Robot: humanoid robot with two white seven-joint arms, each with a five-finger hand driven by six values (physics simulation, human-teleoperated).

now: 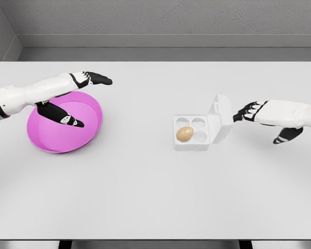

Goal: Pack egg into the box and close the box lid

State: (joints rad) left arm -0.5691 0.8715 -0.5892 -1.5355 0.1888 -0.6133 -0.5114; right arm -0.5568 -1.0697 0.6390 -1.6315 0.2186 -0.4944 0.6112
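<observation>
Closing the lid is what remains on the white surface (155, 197): the egg (184, 134) already sits in the front-left cell of the open egg box (193, 133). The right hand (248, 112), fingers loosely extended and empty, touches the raised lid (221, 116) and should push its top edge leftward and down in an arc. The left hand (93, 79) hovers flat and empty over the pink bowl (88, 129).

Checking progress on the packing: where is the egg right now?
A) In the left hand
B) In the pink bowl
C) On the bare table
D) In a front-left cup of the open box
D: the egg sits in the front-left cup of the box, whose lid stands open.
</observation>
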